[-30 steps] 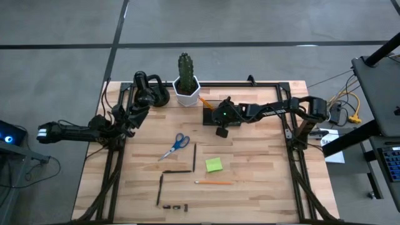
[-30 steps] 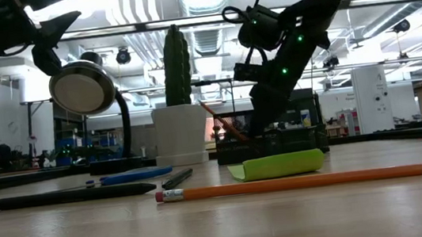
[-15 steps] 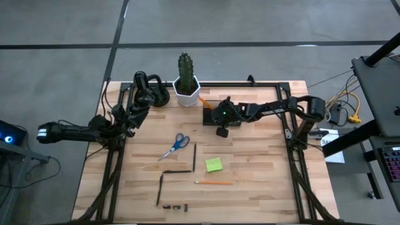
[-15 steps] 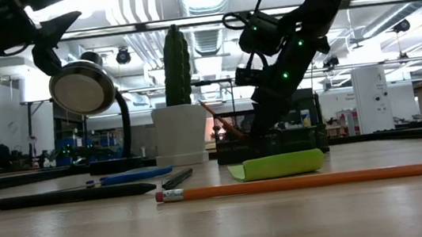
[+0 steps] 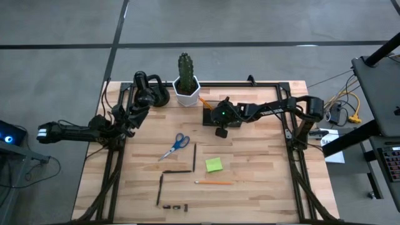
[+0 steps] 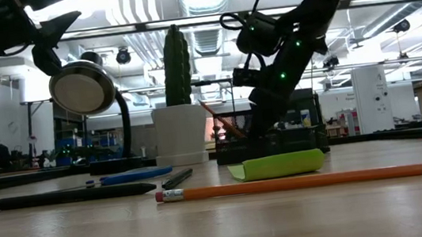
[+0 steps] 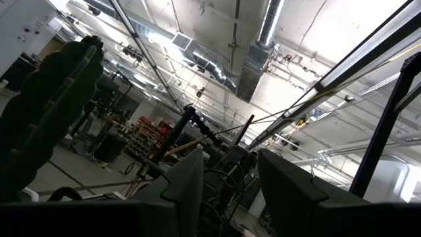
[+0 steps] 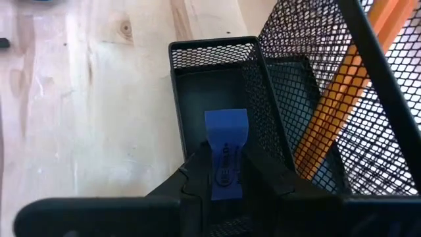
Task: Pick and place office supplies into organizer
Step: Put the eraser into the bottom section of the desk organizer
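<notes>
Right gripper pinching small blue block between both fingers, hanging directly over the lower, shorter compartment of the organizer. Block sticks out past the fingertips, pointing down into that compartment; not yet on its floor, as far as visible.

Handling, judged: light, stiff, smooth-faced, so possibly slippery in a narrow pinch. Held across the flat faces near one end; good enough for a short drop. Not fragile. Mesh walls close on both sides of the fingers, so little room for spreading wide on release.

Looks: flat rectangular blue piece, faint printed marking on the face nearest the fingers, unreadable. Organizer: black wire mesh, taller compartment just beside the gripper, an orange pencil leaning diagonally inside it.

In the high view, right gripper sits over the organizer's near edge. Remaining supplies well apart from it: scissors, green sticky pad, a second pencil, pens.

Left gripper parked far off near the table's edge, fingers spread, holding nothing, pointing up at the ceiling.
</notes>
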Available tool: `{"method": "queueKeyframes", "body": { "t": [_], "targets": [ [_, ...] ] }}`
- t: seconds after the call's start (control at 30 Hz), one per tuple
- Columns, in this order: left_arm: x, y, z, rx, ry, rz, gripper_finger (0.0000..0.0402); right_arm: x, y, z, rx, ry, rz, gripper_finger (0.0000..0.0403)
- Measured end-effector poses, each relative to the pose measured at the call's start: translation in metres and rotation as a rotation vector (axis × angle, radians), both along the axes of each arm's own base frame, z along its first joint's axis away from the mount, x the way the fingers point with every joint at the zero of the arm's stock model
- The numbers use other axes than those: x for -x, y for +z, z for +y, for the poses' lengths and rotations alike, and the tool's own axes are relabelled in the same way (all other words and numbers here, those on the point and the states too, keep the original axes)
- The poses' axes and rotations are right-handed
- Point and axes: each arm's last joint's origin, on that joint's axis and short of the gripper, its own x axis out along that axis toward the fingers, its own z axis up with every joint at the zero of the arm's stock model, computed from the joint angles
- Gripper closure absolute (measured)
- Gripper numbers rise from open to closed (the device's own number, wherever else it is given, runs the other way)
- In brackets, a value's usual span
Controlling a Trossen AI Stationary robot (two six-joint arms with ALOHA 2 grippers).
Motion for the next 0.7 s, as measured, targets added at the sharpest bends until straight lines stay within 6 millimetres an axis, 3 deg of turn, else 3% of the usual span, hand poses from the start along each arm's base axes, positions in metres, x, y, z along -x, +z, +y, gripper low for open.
{"method": "queueKeyframes", "body": {
  "t": [0.7],
  "targets": [
    [0.0000, 0.0000, 0.0000, 0.000, 0.000, 0.000, 0.0272, -0.0020, 0.0064, -0.0006, -0.001, 0.004, 0.033, 0.0299]
  ]
}}
